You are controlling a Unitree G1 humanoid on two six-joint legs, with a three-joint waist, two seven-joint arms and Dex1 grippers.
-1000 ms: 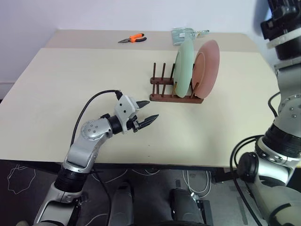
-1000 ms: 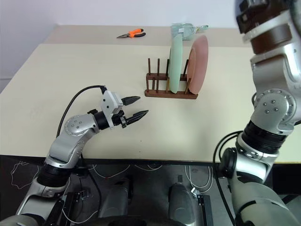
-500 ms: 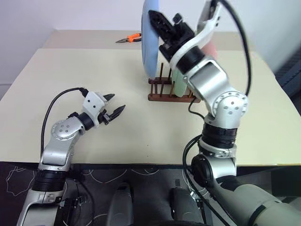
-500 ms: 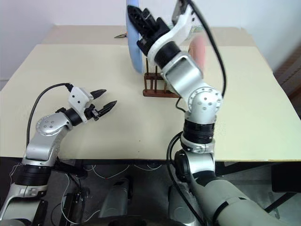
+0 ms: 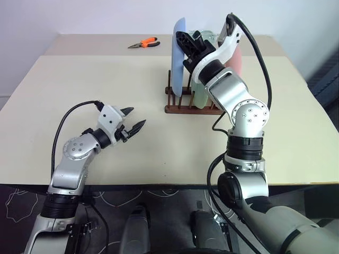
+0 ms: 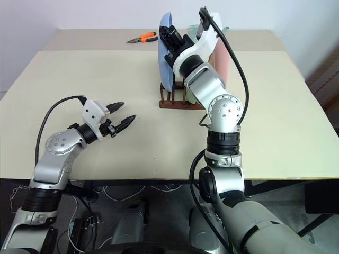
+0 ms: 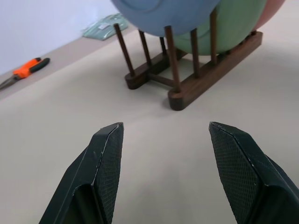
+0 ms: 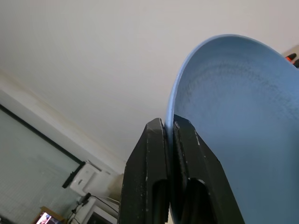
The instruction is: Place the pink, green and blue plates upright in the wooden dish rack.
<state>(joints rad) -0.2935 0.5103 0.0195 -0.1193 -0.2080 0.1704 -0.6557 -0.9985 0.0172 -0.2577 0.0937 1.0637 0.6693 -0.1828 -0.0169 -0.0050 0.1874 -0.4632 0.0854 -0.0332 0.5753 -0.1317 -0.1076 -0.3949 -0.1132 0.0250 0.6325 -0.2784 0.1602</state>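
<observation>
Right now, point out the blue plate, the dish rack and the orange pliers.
blue plate (image 5: 176, 58): left eye view, its back face.
dish rack (image 5: 186, 109): left eye view, near base rail.
orange pliers (image 5: 151, 41): left eye view, orange handles.

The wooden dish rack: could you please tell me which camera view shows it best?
The left wrist view: the wooden dish rack appears close, with rails and pegs distinct, and the blue plate above them. In both eye views the right arm partly hides it. The right wrist view looks along the plate's rim instead.

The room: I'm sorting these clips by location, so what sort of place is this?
Probably a lab or workshop test bench, not a kitchen: a plain table with only a dish rack and plates, orange pliers at the far edge, and loose cables on the floor.
</observation>
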